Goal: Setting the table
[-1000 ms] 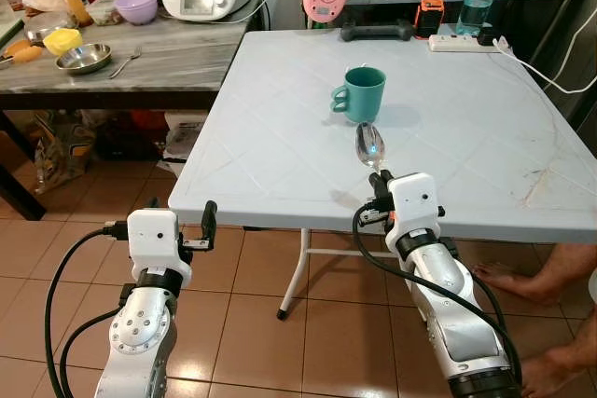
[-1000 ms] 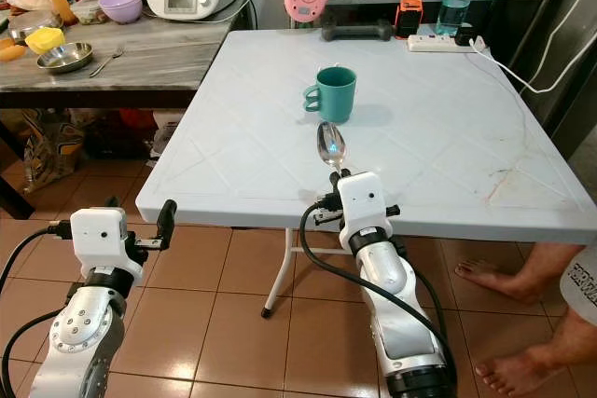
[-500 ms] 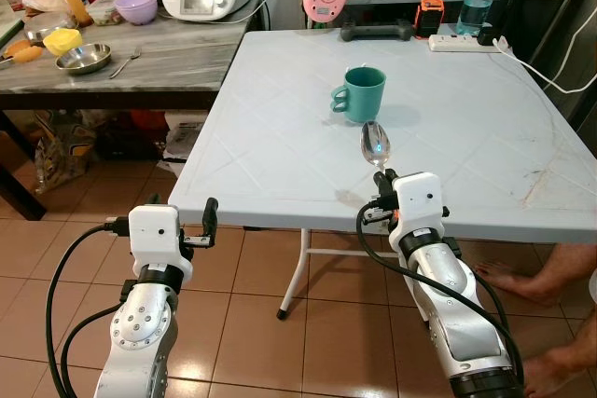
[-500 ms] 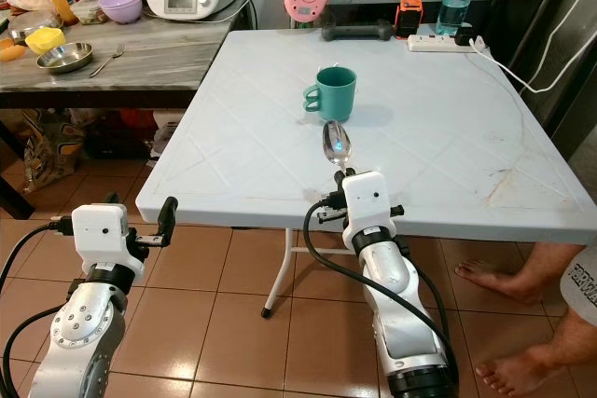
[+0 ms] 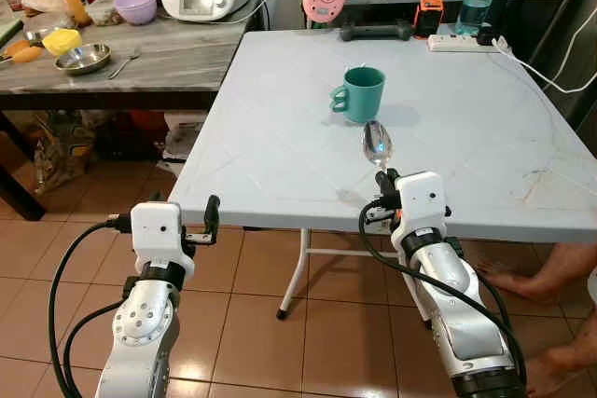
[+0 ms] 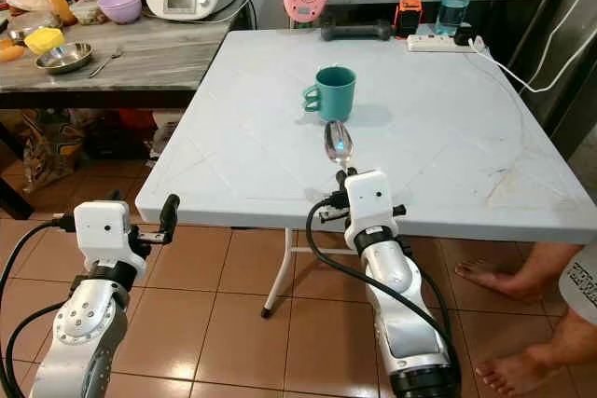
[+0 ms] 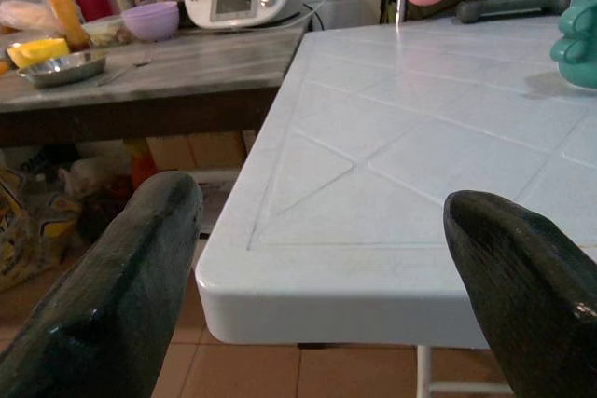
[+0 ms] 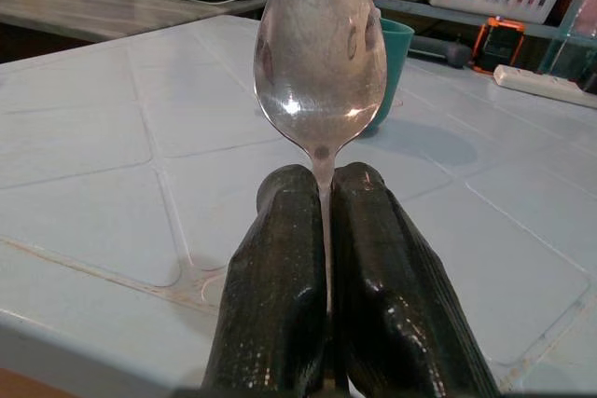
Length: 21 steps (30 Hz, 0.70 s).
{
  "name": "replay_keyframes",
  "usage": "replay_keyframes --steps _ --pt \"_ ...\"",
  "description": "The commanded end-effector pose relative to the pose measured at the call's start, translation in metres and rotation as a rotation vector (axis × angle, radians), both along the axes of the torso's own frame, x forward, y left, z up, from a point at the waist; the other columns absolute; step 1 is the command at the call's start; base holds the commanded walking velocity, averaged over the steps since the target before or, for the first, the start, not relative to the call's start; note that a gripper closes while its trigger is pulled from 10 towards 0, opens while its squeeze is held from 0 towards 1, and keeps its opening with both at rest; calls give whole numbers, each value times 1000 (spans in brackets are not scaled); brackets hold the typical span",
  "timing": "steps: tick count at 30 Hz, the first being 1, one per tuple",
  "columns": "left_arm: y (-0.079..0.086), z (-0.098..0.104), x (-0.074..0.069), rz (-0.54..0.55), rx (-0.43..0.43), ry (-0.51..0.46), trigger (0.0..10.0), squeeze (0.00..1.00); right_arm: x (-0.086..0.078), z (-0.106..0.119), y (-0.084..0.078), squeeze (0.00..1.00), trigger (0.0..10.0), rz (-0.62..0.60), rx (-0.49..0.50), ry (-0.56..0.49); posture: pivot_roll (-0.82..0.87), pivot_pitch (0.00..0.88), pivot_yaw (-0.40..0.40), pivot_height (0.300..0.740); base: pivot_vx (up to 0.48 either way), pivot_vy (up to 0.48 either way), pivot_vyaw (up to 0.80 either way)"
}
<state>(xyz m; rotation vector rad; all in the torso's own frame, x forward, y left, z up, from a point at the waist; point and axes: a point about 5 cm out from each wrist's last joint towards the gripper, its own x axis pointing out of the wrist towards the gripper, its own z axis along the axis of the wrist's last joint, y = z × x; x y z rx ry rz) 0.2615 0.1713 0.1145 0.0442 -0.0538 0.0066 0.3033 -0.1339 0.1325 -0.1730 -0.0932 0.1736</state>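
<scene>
Jaws of the right gripper (image 8: 326, 230) pressed together on the neck of a spoon (image 8: 320, 53), bowl pointing forward and up past the tips, held over the near edge of the white desk (image 5: 280, 137). Jaws of the left gripper (image 7: 326, 258) spread wide and holding nothing, hanging off the near corner of that desk, well to the side of the spoon.

Early in the job, by the look of it. Already on the desk: a teal mug (image 5: 360, 92), just beyond the spoon's tip and slightly toward the left gripper. Spoon not yet laid down; judged next: lowering it flat beside the mug and letting go. No plate, bowl or fork at this place as yet.

Mug upright, handle turned toward the left gripper's side; inside hidden at this angle, so cannot tell whether it holds anything.

Farther off, beyond the left gripper, a second, darker desk (image 5: 159, 62) carrying a steel bowl (image 5: 82, 58), contents not clear, a yellow bowl (image 5: 62, 40) and a purple bowl (image 5: 136, 6), insides not visible, and a fork (image 5: 124, 61) lying just beside the steel one. Likely candidates for what is left to bring over.
</scene>
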Motion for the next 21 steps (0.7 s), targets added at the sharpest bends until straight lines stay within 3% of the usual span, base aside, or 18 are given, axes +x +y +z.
replay_keyframes --steps 1,8,21 --pt "1 0 2 -6 7 7 10000 0 2 4 0 0 10000 -8 15 -3 -134 37 87 740 0 0 0" --pt "1 0 3 -9 11 10 10000 0 1 3 0 0 10000 -3 15 3 -135 38 88 740 0 0 0" --pt "-2 -1 1 -17 15 15 10000 0 1 3 2 0 10000 6 19 8 -127 50 87 740 0 0 -389"
